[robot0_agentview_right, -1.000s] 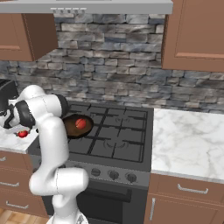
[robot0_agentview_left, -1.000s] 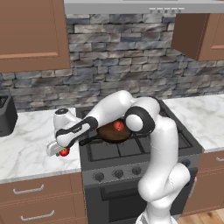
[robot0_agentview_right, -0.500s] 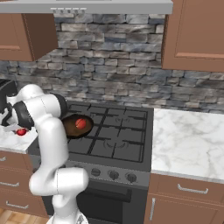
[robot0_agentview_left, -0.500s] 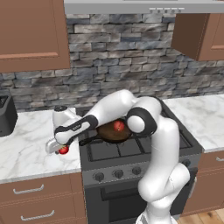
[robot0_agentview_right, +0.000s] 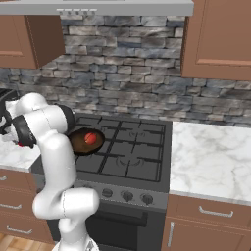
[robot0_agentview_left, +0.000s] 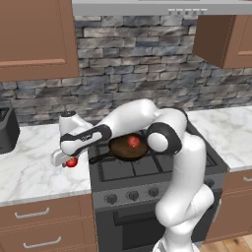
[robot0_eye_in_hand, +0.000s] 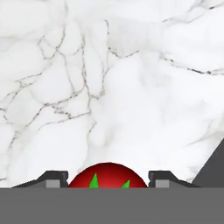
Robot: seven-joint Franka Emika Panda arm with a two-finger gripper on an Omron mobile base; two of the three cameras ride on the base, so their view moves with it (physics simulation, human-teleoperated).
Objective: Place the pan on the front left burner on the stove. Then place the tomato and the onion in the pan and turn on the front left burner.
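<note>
**Tomato in the jaws, pan waiting with the onion**

We see the tomato [robot0_eye_in_hand: 106,176], green stem cap up, clamped between the two fingertips [robot0_eye_in_hand: 53,178] in the hand view, with white marble below it. From the left base view the same tomato [robot0_agentview_left: 72,162] hangs in the gripper [robot0_agentview_left: 68,161] over the marble surface [robot0_agentview_left: 34,167], just left of the stove [robot0_agentview_left: 152,172]. We cannot tell whether it is clear of the marble or resting on it.

To the right, the pan [robot0_agentview_left: 129,147] sits on the back left burner [robot0_agentview_left: 114,169] and already holds the onion [robot0_agentview_left: 133,141] (the duller red ball with no green).

We judge the step in hand to be carrying the tomato to the pan. The next move calls for lifting high enough to clear the pan's handle [robot0_agentview_left: 101,157] and rim, swinging right over the pan, then releasing low beside the onion so neither ball rolls out. The burner knob comes after that.
</note>
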